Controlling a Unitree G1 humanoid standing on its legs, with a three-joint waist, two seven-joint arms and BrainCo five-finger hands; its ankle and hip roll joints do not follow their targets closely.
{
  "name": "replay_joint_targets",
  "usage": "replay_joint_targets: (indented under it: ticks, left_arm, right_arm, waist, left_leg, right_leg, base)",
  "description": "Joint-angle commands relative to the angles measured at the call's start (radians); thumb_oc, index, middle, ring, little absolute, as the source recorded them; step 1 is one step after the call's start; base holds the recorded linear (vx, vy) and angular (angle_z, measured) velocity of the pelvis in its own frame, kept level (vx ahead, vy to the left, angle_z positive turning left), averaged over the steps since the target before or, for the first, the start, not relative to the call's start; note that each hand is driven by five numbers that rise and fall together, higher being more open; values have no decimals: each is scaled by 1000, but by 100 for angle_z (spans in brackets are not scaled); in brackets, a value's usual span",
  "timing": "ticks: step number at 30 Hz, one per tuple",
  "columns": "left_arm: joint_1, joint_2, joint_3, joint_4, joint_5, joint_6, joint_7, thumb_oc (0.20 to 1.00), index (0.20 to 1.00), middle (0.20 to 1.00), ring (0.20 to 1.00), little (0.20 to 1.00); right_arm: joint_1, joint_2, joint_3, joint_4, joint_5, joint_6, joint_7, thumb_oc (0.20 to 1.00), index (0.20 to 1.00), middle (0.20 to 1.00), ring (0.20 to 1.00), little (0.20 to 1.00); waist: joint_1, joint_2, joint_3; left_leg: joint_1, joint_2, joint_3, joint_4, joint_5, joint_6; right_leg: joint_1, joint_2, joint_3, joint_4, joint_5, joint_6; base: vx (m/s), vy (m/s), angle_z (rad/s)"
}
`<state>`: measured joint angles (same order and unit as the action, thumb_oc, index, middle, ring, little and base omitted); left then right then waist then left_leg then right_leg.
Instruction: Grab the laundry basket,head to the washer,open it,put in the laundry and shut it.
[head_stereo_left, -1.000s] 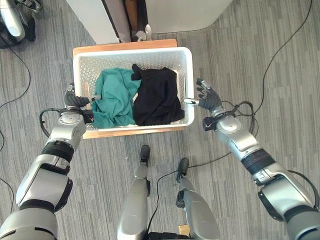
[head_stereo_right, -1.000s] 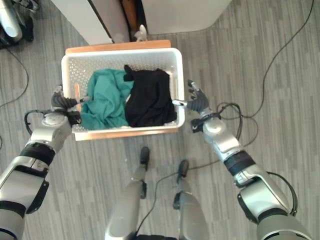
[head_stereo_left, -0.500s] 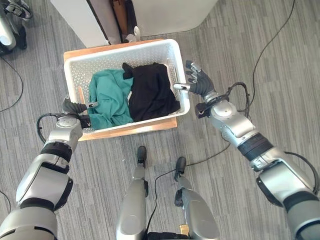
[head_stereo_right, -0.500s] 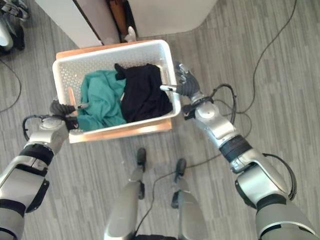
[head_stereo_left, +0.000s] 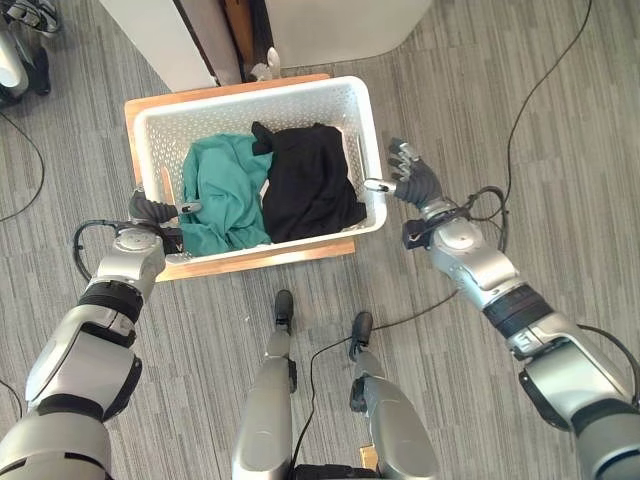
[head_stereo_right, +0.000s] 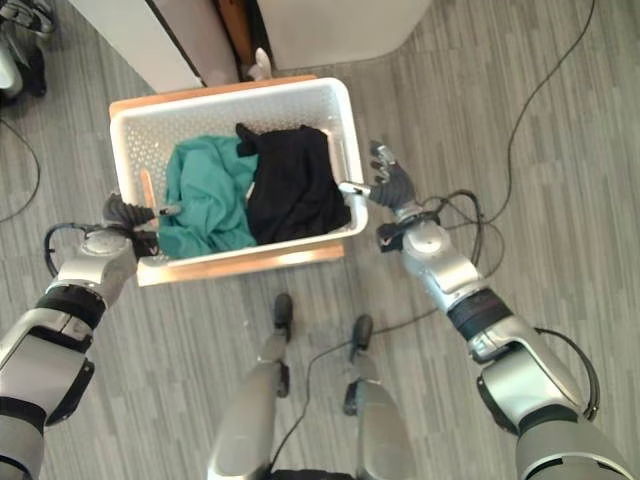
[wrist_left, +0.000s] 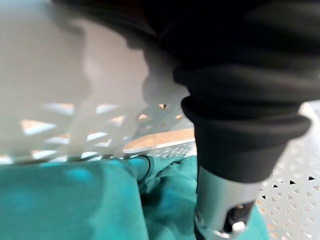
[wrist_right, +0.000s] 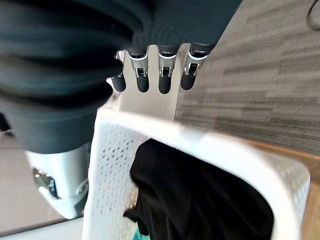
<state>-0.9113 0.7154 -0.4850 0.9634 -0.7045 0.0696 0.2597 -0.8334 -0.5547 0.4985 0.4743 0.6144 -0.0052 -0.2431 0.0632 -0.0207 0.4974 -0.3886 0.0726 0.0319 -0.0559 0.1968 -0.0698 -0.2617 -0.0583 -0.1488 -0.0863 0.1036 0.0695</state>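
The white laundry basket (head_stereo_left: 250, 92) sits on a low wooden board (head_stereo_left: 260, 262) just ahead of me. Inside lie a teal garment (head_stereo_left: 220, 195) on the left and a black garment (head_stereo_left: 310, 185) on the right. My left hand (head_stereo_left: 148, 212) is at the basket's left rim, thumb (wrist_left: 225, 200) hooked inside above the teal cloth (wrist_left: 65, 200), fingers straight outside. My right hand (head_stereo_left: 415, 185) is at the right rim (wrist_right: 210, 145). Its fingers (wrist_right: 165, 80) stay straight outside the wall and its thumb reaches over the rim toward the black cloth (wrist_right: 190, 195).
A white appliance (head_stereo_left: 330, 25) and a white panel (head_stereo_left: 150, 35) stand right behind the basket, with a dark gap (head_stereo_left: 235, 30) between them. Another machine's base (head_stereo_left: 20, 50) is at the far left. A thin black cable (head_stereo_left: 530, 90) crosses the grey plank floor on the right.
The basket, nearly square a moment ago, is now skewed with its right end swung away from me. My right hand moved away with that end; the left moved a little too.
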Motion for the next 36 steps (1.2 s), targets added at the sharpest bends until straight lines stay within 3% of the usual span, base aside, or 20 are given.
replay_joint_targets:
  ticks: [1,14,21,29,36]
  left_arm:
    - [-63,-46,-27,22,23,-8,-10,1000,1000,1000,1000,1000]
    - [-88,-75,-66,51,16,-5,-23,1000,1000,1000,1000,1000]
    - [-181,-71,-90,165,23,7,-40,1000,1000,1000,1000,1000]
    - [-324,-51,-107,301,60,21,-54,1000,1000,1000,1000,1000]
    - [-349,-56,-119,303,57,18,-62,1000,1000,1000,1000,1000]
  right_arm:
    - [-42,-54,-40,-26,13,-69,-29,1000,1000,1000,1000,1000]
    - [-164,-45,92,88,-5,-15,14,1000,1000,1000,1000,1000]
    - [-249,-9,160,161,10,1,29,1000,1000,1000,1000,1000]
    - [-227,19,175,149,69,-9,40,1000,1000,1000,1000,1000]
    - [-220,15,183,157,70,-6,47,1000,1000,1000,1000,1000]
  waist:
    - [-21,-7,-10]
    - [-19,-6,-6]
    - [-14,-9,-7]
    - [-20,-10,-13]
    - [-21,-9,-12]
  left_leg:
    - [-28,25,-16,145,-109,-16]
    - [-40,23,-15,147,-106,-18]
    - [-47,23,-17,151,-109,-19]
    - [-67,23,-25,167,-114,-20]
    - [-79,24,-26,174,-118,-20]
  right_leg:
    - [-27,-73,-11,102,-45,52]
    - [-38,-74,-11,104,-42,49]
    - [-41,-75,-12,105,-43,48]
    - [-52,-74,-11,112,-51,45]
    - [-61,-74,-13,113,-53,45]
  base:
    - [0,0,0]
    - [0,0,0]
    - [5,0,0]
    - [24,-10,0]
    - [10,-3,0]
